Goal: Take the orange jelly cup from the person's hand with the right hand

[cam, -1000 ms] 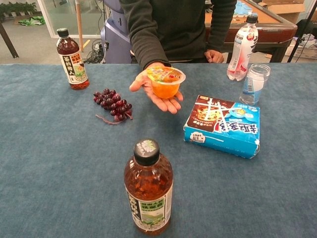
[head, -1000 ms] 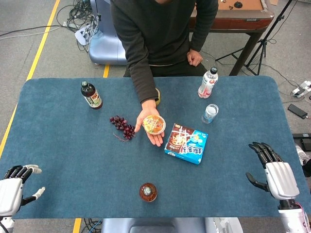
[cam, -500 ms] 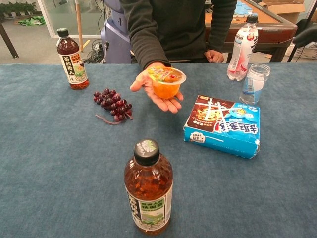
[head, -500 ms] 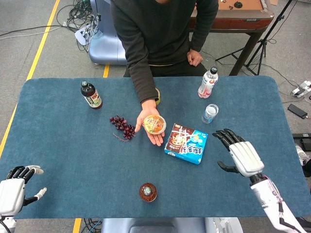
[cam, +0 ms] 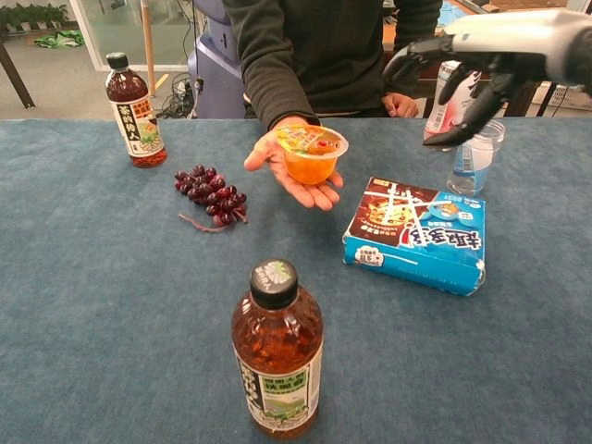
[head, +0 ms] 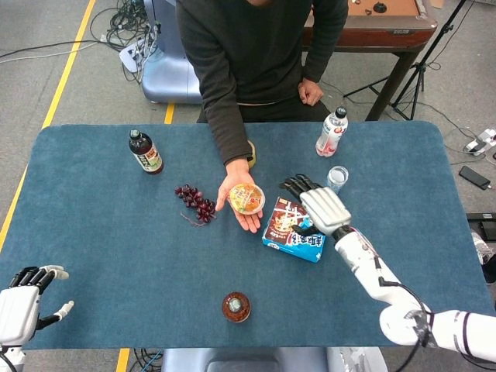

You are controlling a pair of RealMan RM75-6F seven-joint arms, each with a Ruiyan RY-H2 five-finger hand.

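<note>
The orange jelly cup (head: 246, 198) (cam: 310, 154) rests upright on the person's open palm (head: 249, 218) (cam: 305, 191), held out over the middle of the table. My right hand (head: 320, 207) (cam: 481, 57) hovers open above the blue snack box, to the right of the cup and apart from it, with its fingers spread and nothing in it. At the table's near left corner my left hand (head: 23, 297) is open and empty; the chest view does not show it.
A blue snack box (head: 297, 229) (cam: 415, 234) lies under my right hand. Grapes (head: 196, 203) (cam: 210, 192) lie left of the palm. A brown tea bottle (head: 236, 307) (cam: 277, 349) stands near the front edge, another (head: 145, 152) at back left. A white bottle (head: 331, 132) and a clear cup (head: 335, 179) stand at back right.
My right hand has swung from the table's right side leftward over the blue box, toward the cup. The person's hand, the cup and my left hand have stayed put.
</note>
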